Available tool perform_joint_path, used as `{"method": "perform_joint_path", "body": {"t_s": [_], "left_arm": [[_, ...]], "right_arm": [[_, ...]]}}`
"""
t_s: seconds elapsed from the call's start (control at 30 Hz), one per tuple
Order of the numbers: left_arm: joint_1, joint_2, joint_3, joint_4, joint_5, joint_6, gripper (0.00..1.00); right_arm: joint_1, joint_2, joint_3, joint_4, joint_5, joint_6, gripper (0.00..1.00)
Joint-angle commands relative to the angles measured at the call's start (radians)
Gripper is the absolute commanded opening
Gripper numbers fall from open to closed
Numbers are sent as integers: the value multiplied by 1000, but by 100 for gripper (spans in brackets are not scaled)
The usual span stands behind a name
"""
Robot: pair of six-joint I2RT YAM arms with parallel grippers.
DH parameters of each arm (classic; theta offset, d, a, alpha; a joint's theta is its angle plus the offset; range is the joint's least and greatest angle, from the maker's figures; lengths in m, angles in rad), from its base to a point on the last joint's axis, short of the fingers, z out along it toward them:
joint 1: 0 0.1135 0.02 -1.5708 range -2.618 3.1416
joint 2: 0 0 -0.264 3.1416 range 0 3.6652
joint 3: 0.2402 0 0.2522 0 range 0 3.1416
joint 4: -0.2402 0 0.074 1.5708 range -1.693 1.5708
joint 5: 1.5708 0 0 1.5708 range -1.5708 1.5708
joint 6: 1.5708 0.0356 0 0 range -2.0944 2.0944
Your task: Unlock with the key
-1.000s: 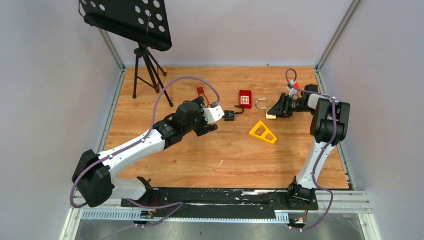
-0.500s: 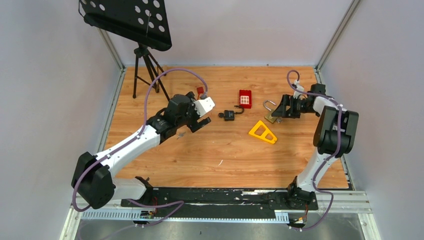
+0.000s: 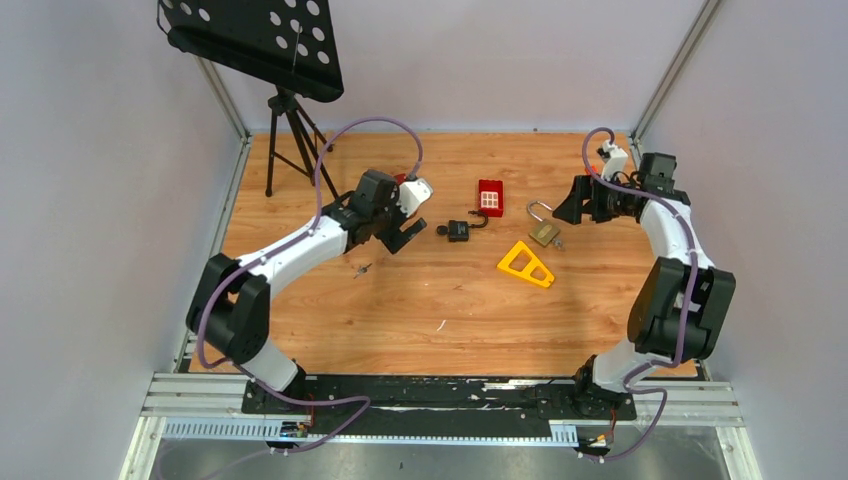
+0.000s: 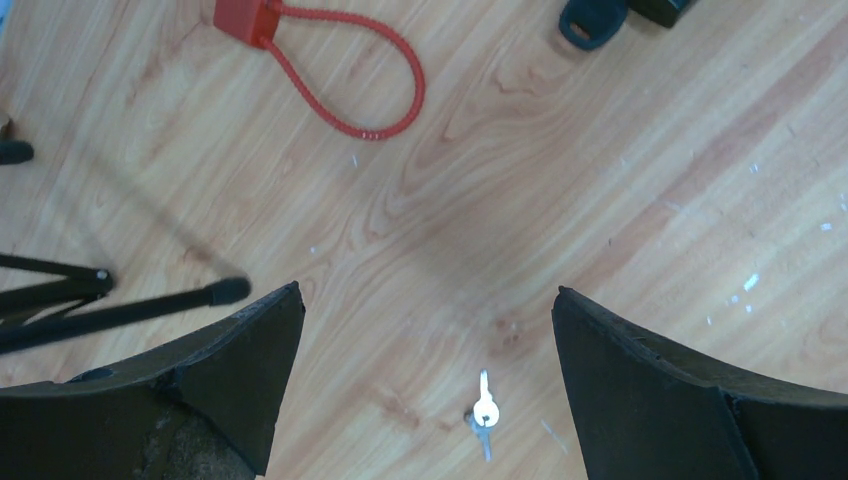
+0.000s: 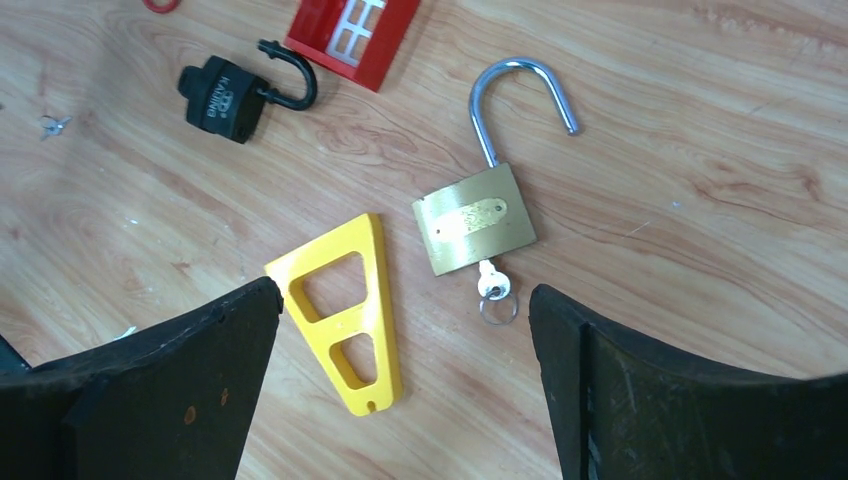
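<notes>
A: First entry, nearest the arm bases?
B: Small loose key [image 3: 362, 268], flat on the counter [image 3: 450, 330]. It lies well off to the left-arm side of the brass padlock [image 3: 544, 234] and nearer than it. The left gripper [image 4: 428, 295] hangs above the counter by that key, jaws wide apart, nothing between them.
A: Next?
B: Yellow triangle [image 3: 526, 264] with two cut-outs, just beside the brass padlock on its near, left-arm side, not touching.
A: The brass padlock itself?
B: Body flat on the counter, with the steel shackle [image 5: 520, 95] free at one end. The key [image 5: 491, 285] is seated in the keyhole at the body's base, with a ring on it.
A: Right gripper?
B: Right gripper [image 5: 402, 295], near the brass padlock on its right-arm side and slightly farther back. Its jaws are spread wide, clear of the lock and carrying nothing.
A: Farther back?
B: Black padlock [image 3: 458, 230], about level with the brass padlock, apart from it on the left-arm side. Red block [image 3: 490, 197] with pale squares, behind and left-arm side. Red loop tag [image 4: 340, 70], farther that way again. Music stand [image 3: 285, 120], far corner, well apart from the brass padlock.
</notes>
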Motion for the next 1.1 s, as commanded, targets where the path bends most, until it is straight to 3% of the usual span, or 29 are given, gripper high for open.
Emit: {"method": "perform_joint_path", "body": {"t_s": [0.0, 0.23, 0.47, 1.07], "left_arm": [[7, 119, 124, -14, 22, -31, 100], [37, 425, 457, -136, 22, -149, 91], [44, 643, 714, -213, -29, -245, 73], [82, 873, 940, -254, -49, -403, 57]], "right_arm": [[12, -127, 7, -45, -71, 34, 95], [39, -276, -92, -60, -103, 44, 94], [40, -358, -167, 9, -76, 30, 94], [39, -312, -168, -13, -131, 11, 93]]}}
